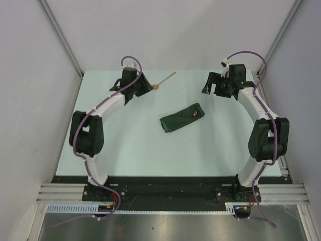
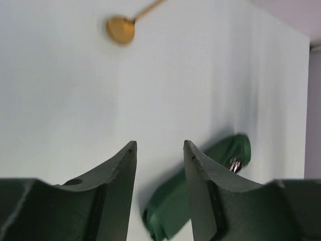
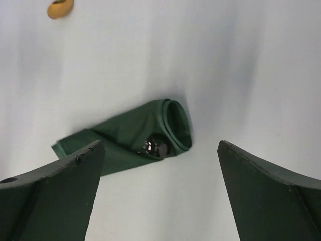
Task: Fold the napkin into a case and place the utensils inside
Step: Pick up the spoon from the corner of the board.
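1. Top view: the left gripper [image 1: 144,85] is hovering over the far-left part of the table [image 1: 125,150], with the gold spoon [image 1: 164,80] lying on the surface just off its fingers. The right gripper [image 1: 210,85] is hanging over the far-right part. The case [image 1: 180,119] (the green napkin, folded narrow) is lying between the two grippers and nearer the bases, with the black spoon [image 1: 194,114] peeking from the end nearer the right gripper.
2. Left wrist view: the left gripper [image 2: 159,145] is standing partly open and gripping nothing. The gold spoon [image 2: 120,29] is lying well ahead of its fingertips, and the case [image 2: 228,148] is lying beside one finger, partly hidden by it.
3. Right wrist view: the right gripper [image 3: 160,144] is spreading its jaws wide and holding nothing. The case [image 3: 125,133] is lying ahead between the fingers, and the black spoon [image 3: 155,146] is glinting in its open mouth.
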